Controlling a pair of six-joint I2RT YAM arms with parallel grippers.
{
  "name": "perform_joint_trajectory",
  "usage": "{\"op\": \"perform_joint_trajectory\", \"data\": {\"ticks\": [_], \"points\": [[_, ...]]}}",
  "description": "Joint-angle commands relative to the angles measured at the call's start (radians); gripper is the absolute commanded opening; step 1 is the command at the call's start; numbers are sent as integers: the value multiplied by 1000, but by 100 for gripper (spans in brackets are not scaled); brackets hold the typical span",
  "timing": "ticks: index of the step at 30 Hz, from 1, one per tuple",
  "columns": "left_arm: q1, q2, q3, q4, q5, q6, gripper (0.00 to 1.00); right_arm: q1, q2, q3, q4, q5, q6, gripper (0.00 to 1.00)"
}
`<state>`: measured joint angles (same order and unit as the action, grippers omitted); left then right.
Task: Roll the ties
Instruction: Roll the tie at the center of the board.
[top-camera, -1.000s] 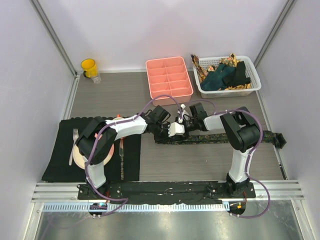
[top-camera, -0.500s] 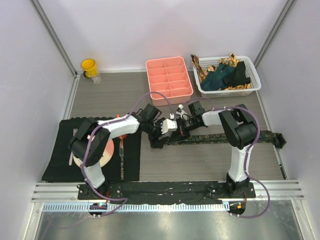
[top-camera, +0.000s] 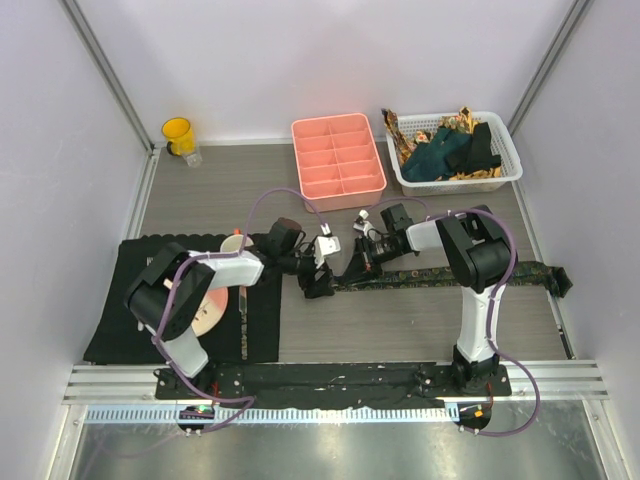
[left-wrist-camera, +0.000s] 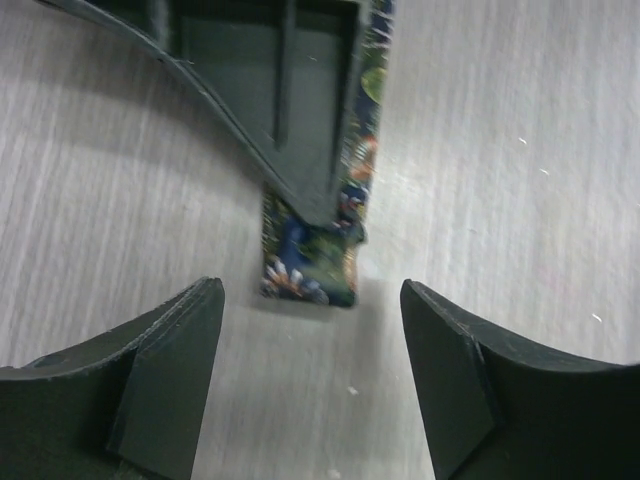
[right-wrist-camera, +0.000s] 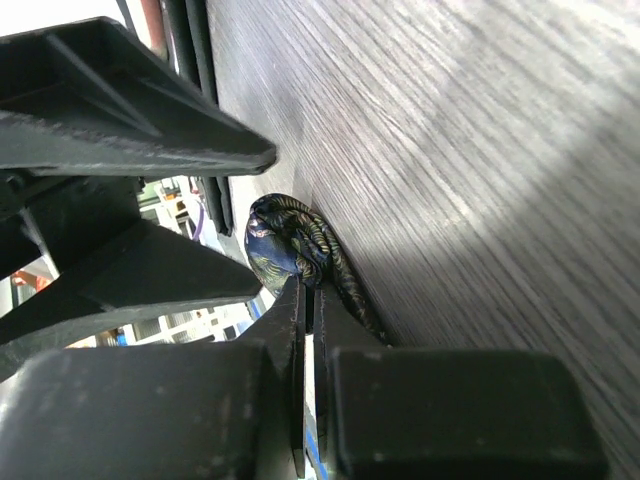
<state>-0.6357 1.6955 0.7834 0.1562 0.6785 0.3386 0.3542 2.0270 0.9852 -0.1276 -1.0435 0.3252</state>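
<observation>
Dark patterned tie (top-camera: 440, 273) is lying flat on the table (top-camera: 400, 330), running from the centre out to the right edge. Right gripper (right-wrist-camera: 308, 295) is clamping shut on its folded-over left end, probably pinning the first turn so the roll doesn't spring open. Left gripper (left-wrist-camera: 310, 295) is hovering with jaws apart, straddling that same end and holding nothing. My read is that it's lining up to tuck or take over. Other ties (top-camera: 445, 150) are sitting in the white basket (top-camera: 470, 182), not yet rolled.
</observation>
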Motion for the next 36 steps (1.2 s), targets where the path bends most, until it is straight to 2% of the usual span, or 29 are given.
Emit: {"op": "perform_joint_trajectory", "data": {"ticks": [1,6,10,14,17,20,22,24,25,27,28,31,34,36], "points": [[-1,47,-13,178,33,-38,72,-8,44,-20,17,109,-63,1],[-9,61,-50,158,32,39,58,-9,44,-34,26,108,-57,1],[-13,50,-52,118,0,71,41,-9,21,-33,28,100,-40,5],[-21,46,-35,63,-22,97,29,-9,-4,-10,-19,97,-25,25],[-21,50,-26,34,-37,96,22,-11,-43,4,-70,82,-28,32],[-21,50,-27,31,-45,91,20,-11,-73,9,-98,69,-34,33],[-21,53,-26,31,-46,85,19,-11,-67,13,-106,69,-37,19],[-21,55,-21,28,-48,83,19,-9,-48,23,-130,79,-66,2],[-21,55,-18,28,-50,77,20,-9,-27,29,-141,86,-78,1],[-21,52,-16,28,-53,74,25,-8,-10,41,-164,108,-104,1],[-18,53,-13,23,-48,63,42,-8,-5,41,-164,114,-109,1],[-19,59,-7,2,-28,68,63,-8,6,44,-153,135,-113,1],[-19,81,-4,5,-14,74,68,-9,24,52,-153,138,-133,1],[-18,102,0,11,-8,77,66,-9,32,50,-150,134,-138,1]]}}
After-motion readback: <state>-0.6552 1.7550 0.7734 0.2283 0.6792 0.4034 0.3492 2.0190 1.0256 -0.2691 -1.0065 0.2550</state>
